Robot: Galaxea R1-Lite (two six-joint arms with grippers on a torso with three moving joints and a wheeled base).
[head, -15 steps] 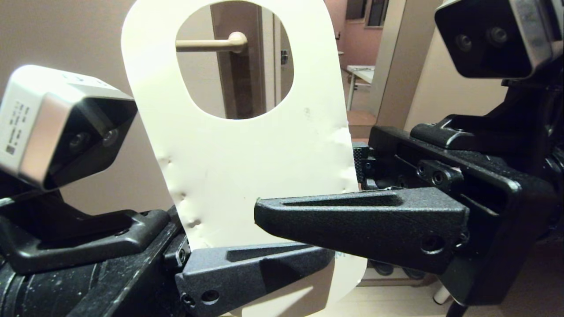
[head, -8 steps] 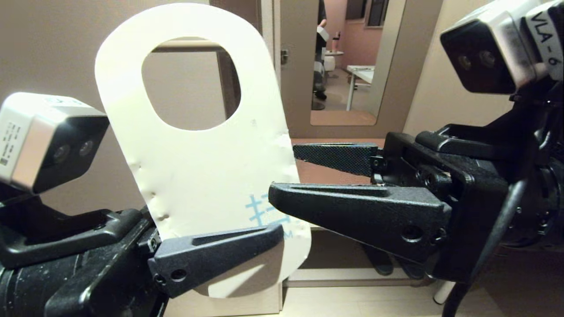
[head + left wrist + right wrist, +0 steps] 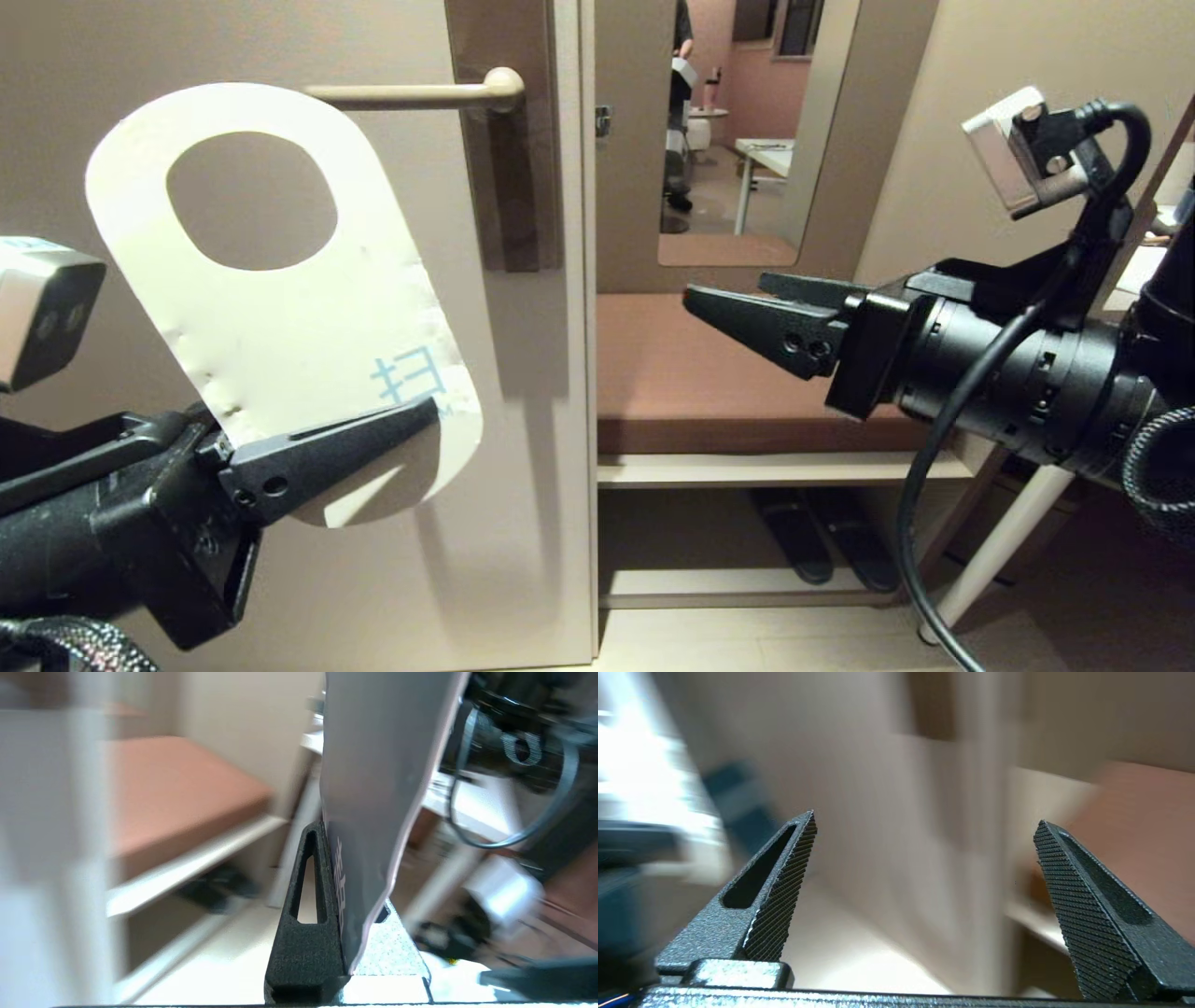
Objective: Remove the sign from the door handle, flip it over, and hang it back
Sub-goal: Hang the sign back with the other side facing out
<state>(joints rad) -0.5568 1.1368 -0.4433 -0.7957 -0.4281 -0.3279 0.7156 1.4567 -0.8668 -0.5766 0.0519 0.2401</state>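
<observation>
- The left tool [image 3: 373,439] is nearest, low on the robot's left; its jaws are clamped on the lower end of the sign [image 3: 280,308], the only grip on it. In the left wrist view the sign [image 3: 373,788] stands edge-on between the two fingers [image 3: 306,905], pinched tight.
- The sign is off the handle and in the air, tilted, its holed end up and leaning to the robot's left. The white face looks toward the head camera, with a little pale blue print near the gripped end. So I judge the taking-off done and the turning-over done or nearly so; which face would end up showing on the door cannot be settled from here.
- The right tool [image 3: 747,313] is on the robot's right, well apart from the sign, over the brown bench [image 3: 728,373]. Its jaws stand wide and hold nothing, as the right wrist view shows, with the fingers [image 3: 777,896] far apart and only the blurred room between them.
- Farther off is the door [image 3: 280,37], with the handle [image 3: 420,93] bare on its brownish backplate [image 3: 513,187]. The sign's top edge is near the lever's free end, just below and to the robot's left of it.
- Left to do, in my judgement: carry the hole over the lever's free end, slide the sign along toward the knuckle, then let go.
- Beyond the door edge a mirror [image 3: 738,131] shows the room behind me.
</observation>
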